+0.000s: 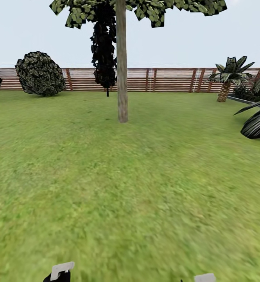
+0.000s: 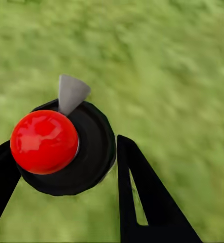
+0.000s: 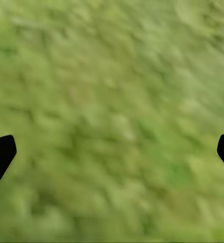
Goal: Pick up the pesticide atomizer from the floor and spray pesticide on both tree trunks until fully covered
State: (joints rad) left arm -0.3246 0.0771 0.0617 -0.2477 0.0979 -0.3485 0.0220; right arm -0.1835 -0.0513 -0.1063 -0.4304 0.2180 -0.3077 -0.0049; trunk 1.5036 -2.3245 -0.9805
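Head view: a trunk (image 1: 122, 78) stands well ahead on the lawn (image 1: 130, 188), fence (image 1: 165, 79) behind it. Looks like the drive-up-to-the-tree step.

Left wrist: the left gripper (image 2: 66, 167) is clenched on the atomizer (image 2: 66, 149), red cap and grey nozzle sitting right between its fingers.

Right wrist: the right gripper (image 3: 112, 152) is spread wide, just grass beyond it.

Next up, I'd guess: close in, aim the nozzle at the trunk.
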